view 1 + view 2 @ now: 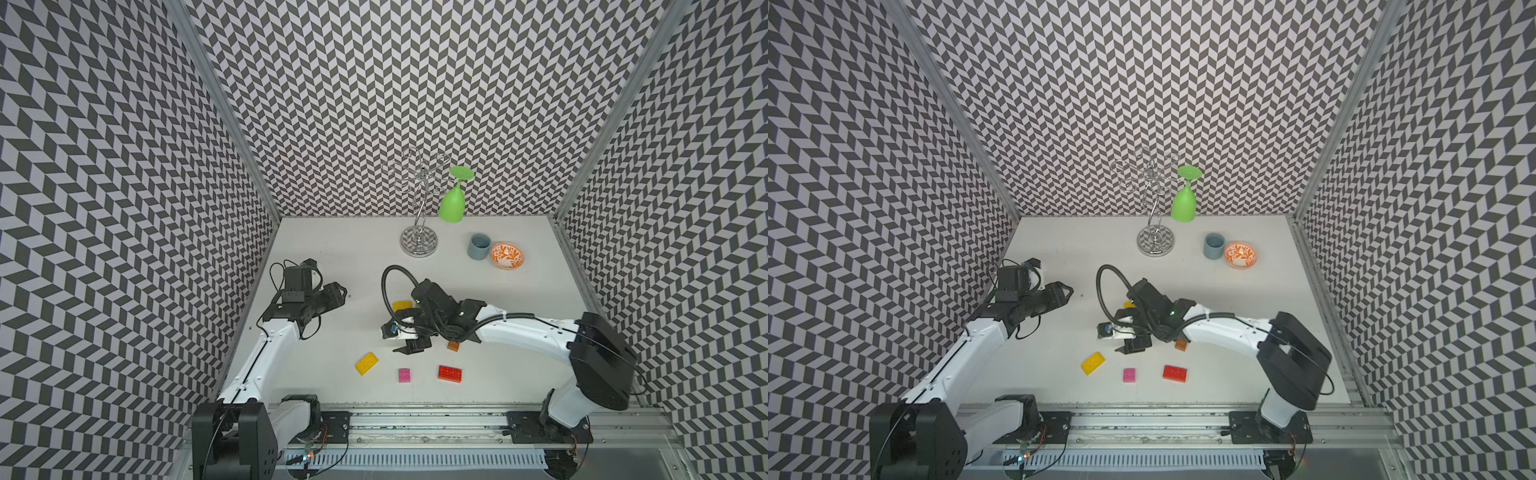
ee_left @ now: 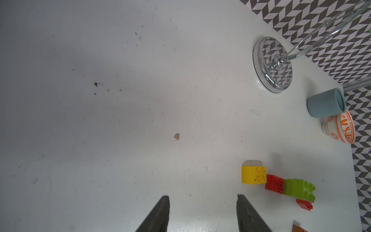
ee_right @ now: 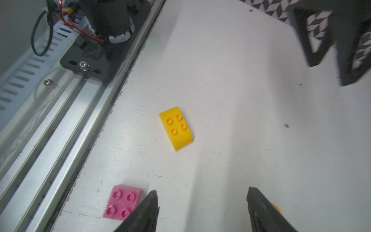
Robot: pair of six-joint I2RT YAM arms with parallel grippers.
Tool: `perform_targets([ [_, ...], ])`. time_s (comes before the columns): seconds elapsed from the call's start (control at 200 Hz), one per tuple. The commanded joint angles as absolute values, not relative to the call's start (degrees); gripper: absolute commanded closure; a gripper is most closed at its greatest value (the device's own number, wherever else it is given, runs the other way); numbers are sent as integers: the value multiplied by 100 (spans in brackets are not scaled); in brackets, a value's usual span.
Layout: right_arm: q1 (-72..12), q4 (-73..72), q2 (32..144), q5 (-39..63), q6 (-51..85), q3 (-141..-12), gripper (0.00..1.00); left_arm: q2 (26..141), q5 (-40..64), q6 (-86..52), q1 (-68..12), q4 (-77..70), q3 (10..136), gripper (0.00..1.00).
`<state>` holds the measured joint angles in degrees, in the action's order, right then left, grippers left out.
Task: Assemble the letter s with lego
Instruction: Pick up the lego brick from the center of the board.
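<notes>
Lego survey across the table (image 1: 498,311): left gripper (image 2: 202,197) fingers apart, empty, well clear of the bricks; yellow brick (image 1: 367,363) near the front, long axis diagonal, near-left to far-right; pink brick (image 1: 404,375) just beside it, square; right gripper (image 3: 200,192) fingers apart, empty; red brick (image 1: 449,373), long axis crosswise.

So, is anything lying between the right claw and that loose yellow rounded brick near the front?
Nothing visible does. Only bare white table separates the open right gripper from the yellow rounded plastic brick; the small pink square brick lies off to one side.
</notes>
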<state>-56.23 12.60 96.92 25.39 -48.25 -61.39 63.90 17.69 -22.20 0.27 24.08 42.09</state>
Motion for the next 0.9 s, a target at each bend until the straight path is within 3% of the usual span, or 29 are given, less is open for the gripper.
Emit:
perform_targets([
  [0.0,-5815,429,10065,2966,-4747,-6243,30,6288,1813,-2232,105,2268,4133,45],
  [0.486,-5973,319,11423,3030,-4599,-6920,29,6241,1790,-2232,141,2250,4118,45],
  [0.896,-6086,-26,11510,3075,-4176,-6505,42,6241,1847,-2232,167,2234,4108,45],
])
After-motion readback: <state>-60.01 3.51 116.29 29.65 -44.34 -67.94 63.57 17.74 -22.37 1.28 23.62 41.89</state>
